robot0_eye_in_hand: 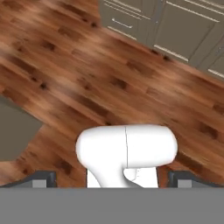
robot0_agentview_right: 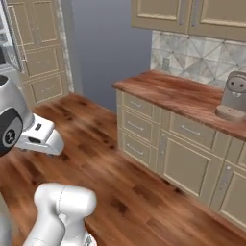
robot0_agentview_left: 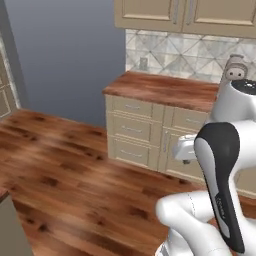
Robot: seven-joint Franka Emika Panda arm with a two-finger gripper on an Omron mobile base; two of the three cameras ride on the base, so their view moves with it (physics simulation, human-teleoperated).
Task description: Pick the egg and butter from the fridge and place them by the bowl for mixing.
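Note:
In the hand view my gripper is open, its two dark fingertips far apart at the bottom with nothing held between them. It points down at the brown wooden floor. My white hand hangs in front of the counter's drawers; it also appears low on the left in the right base view. A grey and white strip at the far upper left may be the fridge's edge; I cannot tell. The egg, the butter and the bowl are out of view.
A wood-topped counter with beige drawers runs along the tiled wall, with wall cabinets above. A grey appliance stands on it. A grey panel juts in at the lower left. Open floor lies between.

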